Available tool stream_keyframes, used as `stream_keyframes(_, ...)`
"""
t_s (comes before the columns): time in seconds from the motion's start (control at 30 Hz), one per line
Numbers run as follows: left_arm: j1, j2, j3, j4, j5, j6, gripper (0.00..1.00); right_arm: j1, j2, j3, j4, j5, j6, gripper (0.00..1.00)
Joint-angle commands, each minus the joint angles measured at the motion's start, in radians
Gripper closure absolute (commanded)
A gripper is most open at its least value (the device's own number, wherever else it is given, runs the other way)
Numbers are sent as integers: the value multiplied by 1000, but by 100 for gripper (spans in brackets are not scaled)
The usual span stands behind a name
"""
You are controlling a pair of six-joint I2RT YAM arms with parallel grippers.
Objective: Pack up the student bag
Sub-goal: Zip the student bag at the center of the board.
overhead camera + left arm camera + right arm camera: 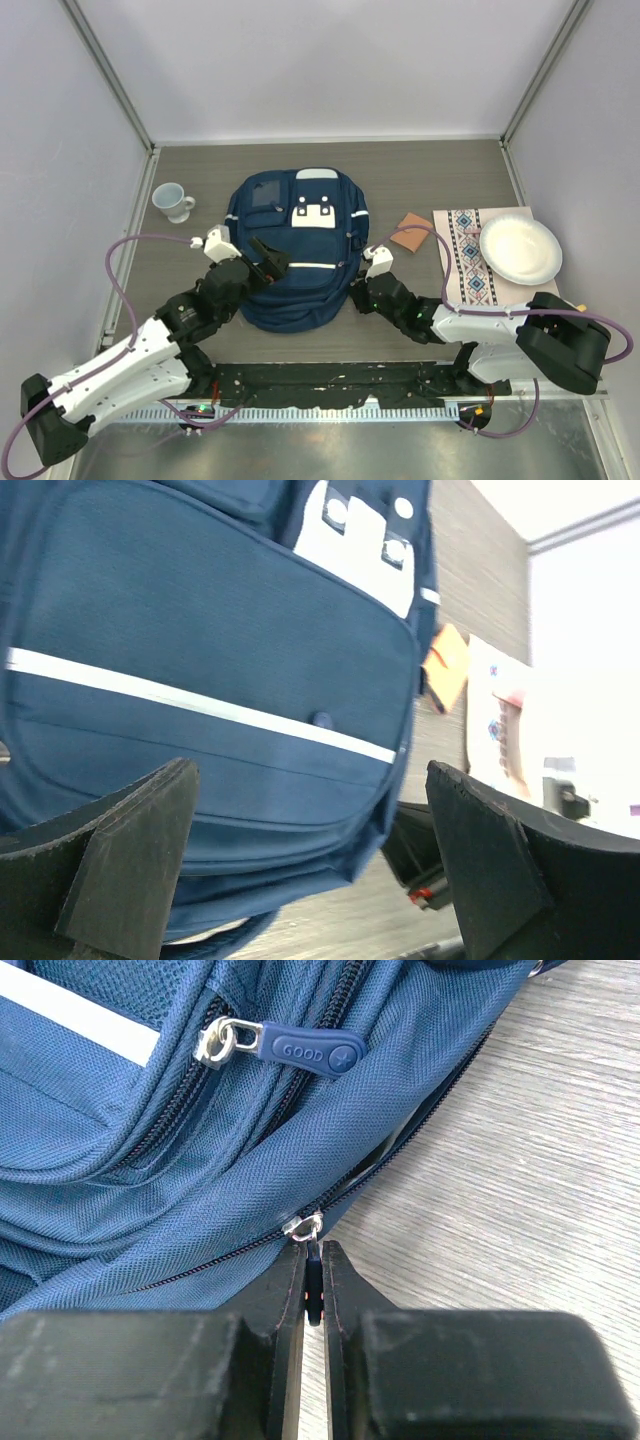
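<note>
Backpack (310, 290) of woven navy fabric lies on wood-grain table (440, 180).

The large navy blue fabric backpack (200, 630) fills 9 to 12 o'clock, a thin white stripe (200, 702) crossing it; its white buckled patch (360, 555) sits at 12 o'clock; a small orange flat piece (447, 665) lies just beside it at 3 o'clock; the left gripper (310, 772) has its black fingers spread wide at 7 and 5 o'clock.

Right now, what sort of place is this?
Probably a robot test booth: plain white panels wall in a table, a left arm and right arm are bolted at its edge, and a student bag, mug and plate look staged.
</note>
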Motion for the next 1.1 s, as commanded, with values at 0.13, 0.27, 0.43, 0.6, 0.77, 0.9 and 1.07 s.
stream_keyframes(0.13,-80,122,-64,293,125,-127,0,-6,-8,-3,51,12,-13,99)
stream_keyframes(0.27,-178,175,-85,410,79,-194,0,-6,-11,-7,45,24,-17,99)
stream_keyframes(0.43,-298,235,-104,459,20,-237,0,-9,-16,-11,45,30,-21,99)
stream_keyframes(0.6,-385,287,-95,473,-16,-262,0,-12,-17,-11,45,32,-22,99)
stream_keyframes(0.77,-430,387,9,324,-27,-202,0,-15,-19,-14,45,30,-25,99)
stream_keyframes(0.9,-458,447,97,257,-53,-11,0,-17,-23,-17,46,29,-25,99)
stream_keyframes(1.07,-481,488,218,42,-145,19,0,-20,-31,-20,45,29,-22,99)
